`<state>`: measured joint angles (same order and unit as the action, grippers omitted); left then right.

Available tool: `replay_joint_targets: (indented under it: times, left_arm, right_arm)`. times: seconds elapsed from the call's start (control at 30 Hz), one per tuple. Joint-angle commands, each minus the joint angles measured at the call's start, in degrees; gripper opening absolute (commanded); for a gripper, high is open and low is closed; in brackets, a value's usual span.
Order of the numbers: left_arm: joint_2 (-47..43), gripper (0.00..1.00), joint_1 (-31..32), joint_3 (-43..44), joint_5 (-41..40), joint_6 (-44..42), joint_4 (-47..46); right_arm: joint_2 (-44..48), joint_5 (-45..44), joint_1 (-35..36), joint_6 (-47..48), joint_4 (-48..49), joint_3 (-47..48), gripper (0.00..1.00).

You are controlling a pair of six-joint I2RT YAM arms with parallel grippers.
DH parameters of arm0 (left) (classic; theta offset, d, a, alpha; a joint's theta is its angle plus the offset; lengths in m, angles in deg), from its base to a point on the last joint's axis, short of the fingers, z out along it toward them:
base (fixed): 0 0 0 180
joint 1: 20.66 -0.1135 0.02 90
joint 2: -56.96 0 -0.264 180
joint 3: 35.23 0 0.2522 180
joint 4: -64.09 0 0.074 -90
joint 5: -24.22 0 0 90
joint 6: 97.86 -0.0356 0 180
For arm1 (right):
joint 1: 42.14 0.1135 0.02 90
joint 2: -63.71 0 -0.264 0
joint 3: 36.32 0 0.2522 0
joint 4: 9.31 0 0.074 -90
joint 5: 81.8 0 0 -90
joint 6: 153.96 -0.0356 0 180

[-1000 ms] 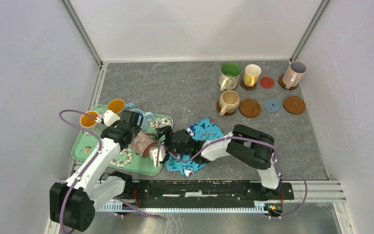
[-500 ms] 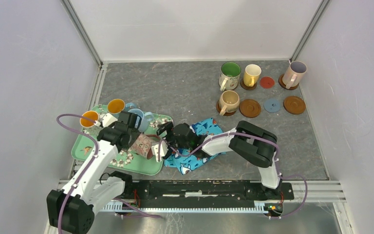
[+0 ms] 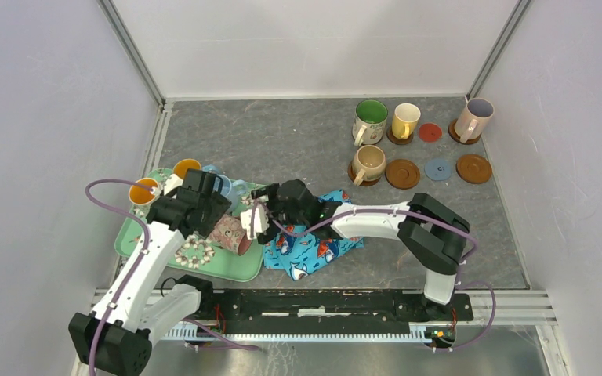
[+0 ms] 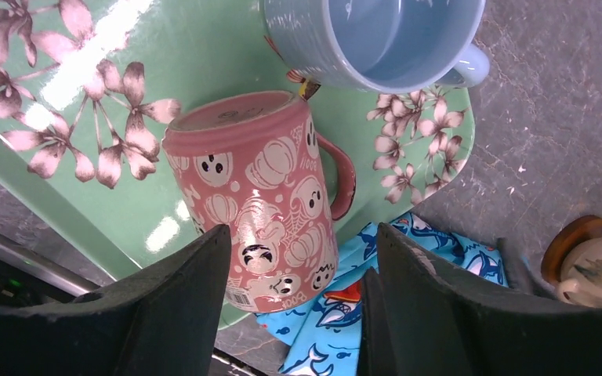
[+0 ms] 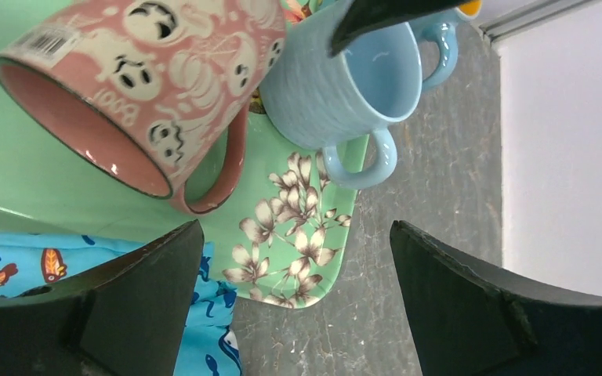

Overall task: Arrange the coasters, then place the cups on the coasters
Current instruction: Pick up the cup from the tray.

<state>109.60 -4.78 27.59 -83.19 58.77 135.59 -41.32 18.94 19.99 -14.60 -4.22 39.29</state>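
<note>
A pink ghost-print cup (image 4: 259,196) lies on its side at the near right edge of the green floral tray (image 4: 204,47), mouth toward the cloth. My left gripper (image 4: 299,239) hovers over it, open, with a gap beside the cup. My right gripper (image 5: 296,231) is wide open and empty by the tray's corner, the pink cup (image 5: 137,78) and light blue cup (image 5: 345,74) ahead of it. Two orange-lined cups (image 3: 145,190) stand on the tray. At the back right, cups (image 3: 371,121) stand on coasters beside free red (image 3: 429,132), blue-grey (image 3: 438,168) and brown coasters (image 3: 402,173).
A blue fish-print cloth (image 3: 313,247) lies crumpled under the right forearm, next to the tray. White walls with metal rails (image 3: 137,59) enclose the grey table. The arm bases sit on the rail at the near edge.
The right arm has risen a little, its gripper staying by the tray's edge. The left gripper's jaws have widened a little over the pink cup.
</note>
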Motion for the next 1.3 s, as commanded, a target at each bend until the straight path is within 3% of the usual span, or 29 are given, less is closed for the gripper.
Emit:
replay_joint_targets:
  times: [0.0, 0.17, 0.53, 0.73, 0.8, 1.07, 1.27]
  left_arm:
    - [0.64, 0.77, 0.03, -1.35, 1.43, 5.65, 0.98]
    - [-0.53, 0.77, 0.03, -6.27, 1.31, 8.25, 0.13]
    - [-7.21, 0.61, 0.03, -15.69, -0.01, 14.42, 5.42]
    - [-11.81, 0.36, 0.03, -16.73, -0.34, 15.61, 5.62]
    - [-11.39, 0.34, 0.03, -16.44, -0.54, 14.92, 5.75]
    - [-9.24, 0.37, 0.03, -11.22, -2.09, 10.98, 8.91]
    - [-8.43, 0.64, 0.03, -8.57, -3.89, 10.03, 10.69]
  right_arm:
    - [0.15, 3.85, -2.25, -10.86, -6.03, 8.17, 0.97]
    - [-3.15, 3.72, -4.14, -20.08, -10.25, 15.86, 0.97]
    - [-13.95, 5.73, -5.43, -39.35, -15.95, 30.31, 0.96]
    - [-15.53, 8.49, -6.74, -48.33, -16.51, 29.88, 0.93]
    - [-16.17, 7.49, -6.99, -49.27, -17.52, 29.8, 0.91]
    - [-16.89, 5.25, -6.71, -50.93, -20.66, 28.08, 0.86]
    - [-18.56, 0.47, -5.31, -51.36, -24.59, 30.24, 0.86]
